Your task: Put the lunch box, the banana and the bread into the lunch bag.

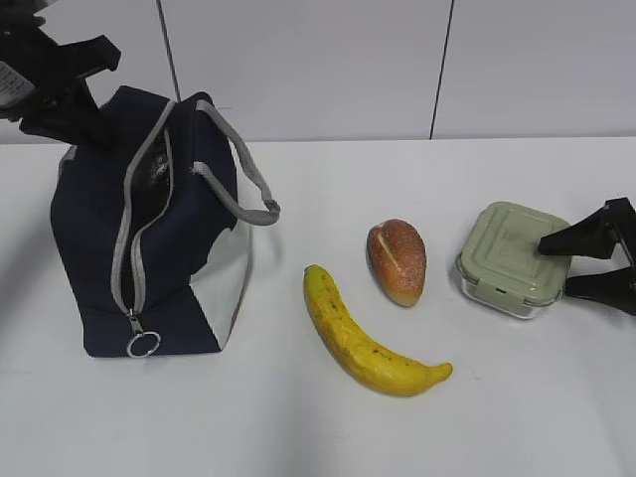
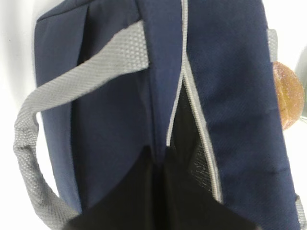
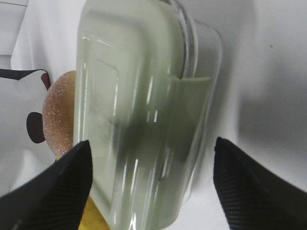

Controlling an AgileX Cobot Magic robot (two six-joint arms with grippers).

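The navy lunch bag (image 1: 169, 258) stands at the left with its zipper partly open. My left gripper (image 1: 79, 119) is shut on the fabric at the bag's top rear edge; in the left wrist view its black fingers (image 2: 144, 196) meet beside the zipper gap of the lunch bag (image 2: 230, 72). The yellow banana (image 1: 358, 338) lies mid-table, with the bread (image 1: 397, 260) just behind it. The sage-lidded lunch box (image 1: 507, 253) sits at the right. My right gripper (image 1: 558, 266) is open around the lunch box (image 3: 134, 96), one finger on each side, without touching it.
Everything rests on a white table (image 1: 298, 437) with a white panelled wall (image 1: 328, 70) behind it. A grey handle (image 1: 243, 189) arches off the bag toward the bread. The zipper's ring pull (image 1: 143, 345) hangs at the bag's front bottom.
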